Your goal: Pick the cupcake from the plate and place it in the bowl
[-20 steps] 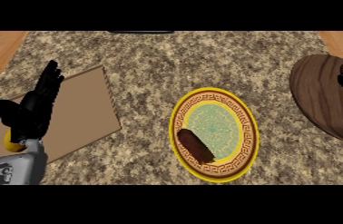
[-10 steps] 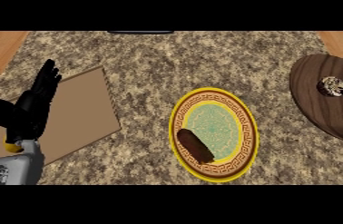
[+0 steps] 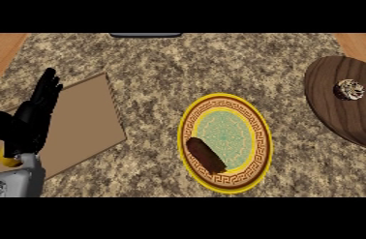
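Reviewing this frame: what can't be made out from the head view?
- Right hand: shows nowhere in the head view.
- Wooden bowl: cut off by the right edge.
- Small round item in the bowl: too small to identify.
- Dark object at the counter's far edge: only a sliver shows.
- Brown board: partly hidden by the left hand.

Black robot hand [image 3: 34,118] — grey forearm [image 3: 22,177]

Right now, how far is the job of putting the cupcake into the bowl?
It looks done: the cupcake lies in the wooden bowl. Nothing is in hand: the left hand rests open at the left edge, and the right hand does not show. Nothing seems left; the plate holds only a dark brown oblong item.
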